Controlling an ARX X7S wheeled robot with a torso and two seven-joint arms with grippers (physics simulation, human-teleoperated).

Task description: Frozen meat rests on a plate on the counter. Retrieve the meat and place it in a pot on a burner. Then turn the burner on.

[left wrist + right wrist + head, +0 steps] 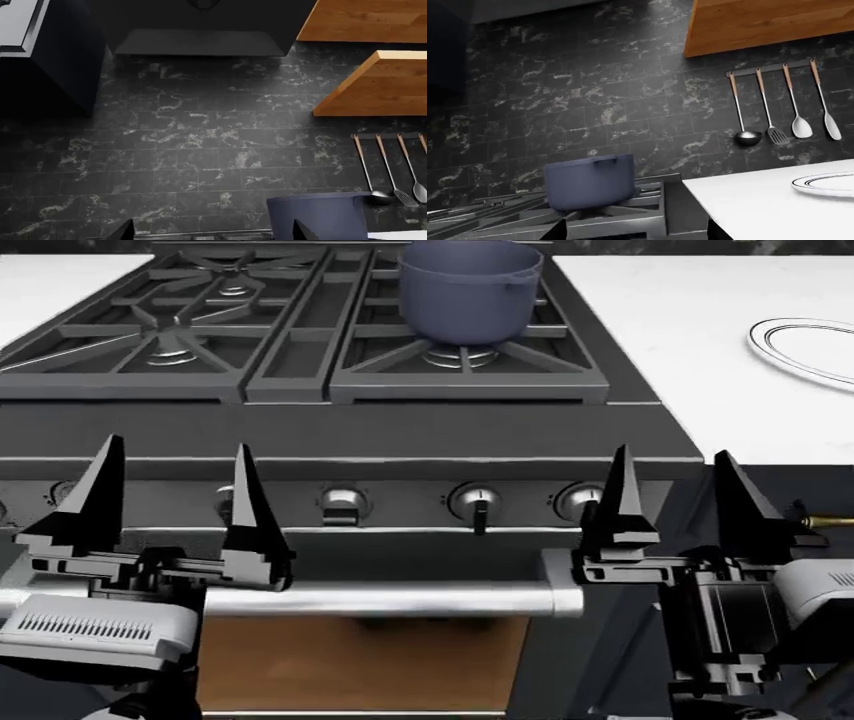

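Note:
The blue-grey pot (470, 290) stands on the back right burner (461, 357) of the black stove; it also shows in the wrist views as the pot (590, 182) and the pot (320, 215). On the white counter (667, 350) to the right lies the plate (807, 345), cut off by the frame edge; the plate (827, 184) is likewise only partly seen. The meat is out of view. My left gripper (178, 445) and right gripper (671, 452) hover in front of the stove's knob panel, both open and empty, fingers pointing up.
Several knobs (474, 502) line the stove front above the oven handle (387, 598). Utensils (780, 107) hang on a rail on the dark tiled wall. Wooden cabinets (373, 85) sit above the counter. More grates (174, 320) cover the stove's left.

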